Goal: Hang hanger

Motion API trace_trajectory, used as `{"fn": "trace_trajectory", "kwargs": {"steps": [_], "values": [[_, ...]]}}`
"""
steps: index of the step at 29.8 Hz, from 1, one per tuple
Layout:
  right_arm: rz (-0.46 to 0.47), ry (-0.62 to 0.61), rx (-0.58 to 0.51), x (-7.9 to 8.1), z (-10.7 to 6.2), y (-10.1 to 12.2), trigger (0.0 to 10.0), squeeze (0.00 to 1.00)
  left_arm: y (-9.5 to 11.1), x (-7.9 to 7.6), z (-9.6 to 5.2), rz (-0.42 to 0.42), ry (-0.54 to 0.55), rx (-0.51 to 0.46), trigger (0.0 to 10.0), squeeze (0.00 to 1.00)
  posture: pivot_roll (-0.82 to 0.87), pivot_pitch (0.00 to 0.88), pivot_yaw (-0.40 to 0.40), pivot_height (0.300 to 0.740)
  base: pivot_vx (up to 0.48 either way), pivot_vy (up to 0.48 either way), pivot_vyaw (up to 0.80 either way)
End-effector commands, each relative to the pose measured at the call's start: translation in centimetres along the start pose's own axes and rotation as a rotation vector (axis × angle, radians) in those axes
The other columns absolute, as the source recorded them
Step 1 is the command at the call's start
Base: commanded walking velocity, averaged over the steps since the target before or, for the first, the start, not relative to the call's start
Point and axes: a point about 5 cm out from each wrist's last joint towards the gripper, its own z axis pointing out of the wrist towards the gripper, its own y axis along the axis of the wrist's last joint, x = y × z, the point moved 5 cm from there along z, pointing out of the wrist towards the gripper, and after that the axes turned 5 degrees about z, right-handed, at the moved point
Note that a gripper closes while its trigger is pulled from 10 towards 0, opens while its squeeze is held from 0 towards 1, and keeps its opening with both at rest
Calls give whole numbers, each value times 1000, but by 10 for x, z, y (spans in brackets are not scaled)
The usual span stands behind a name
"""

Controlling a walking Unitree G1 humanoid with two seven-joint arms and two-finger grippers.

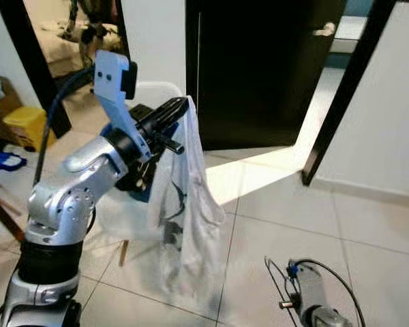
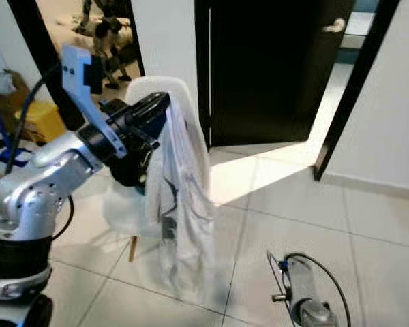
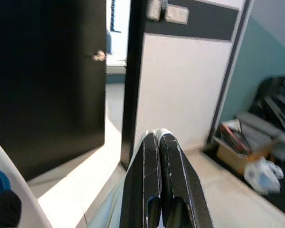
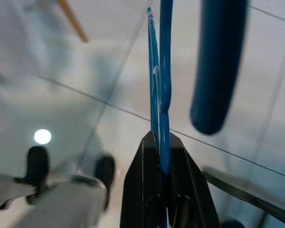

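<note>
Blue hanger (image 4: 159,109), thin and stiff, sits pinched in right gripper (image 4: 160,142); left gripper (image 1: 180,109) holds the soft white shirt (image 1: 184,204).

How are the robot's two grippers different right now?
The left gripper is raised up high; the right gripper hangs low, pointing at the floor tiles.
The left gripper pinches a white shirt; the right gripper pinches a thin blue hanger.
Both have black fingers closed tight.
</note>
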Motion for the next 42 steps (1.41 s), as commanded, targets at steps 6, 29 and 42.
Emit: {"fn": "trace_trajectory", "kwargs": {"steps": [6,29,42], "values": [[-114,223,-368,-11,-17,176,10000,0,-19,20,-8,254,48,130,10000,0,-66,0,14,740,-55,0,-780],[-504,597,-410,-15,-127,239,10000,0,-34,59,-19,320,203,86,10000,0,-108,0,33,740,0,0,0],[-603,720,-311,7,-167,221,10000,0,-55,94,-31,132,348,77,10000,0,-118,0,36,740,0,0,0]]}}
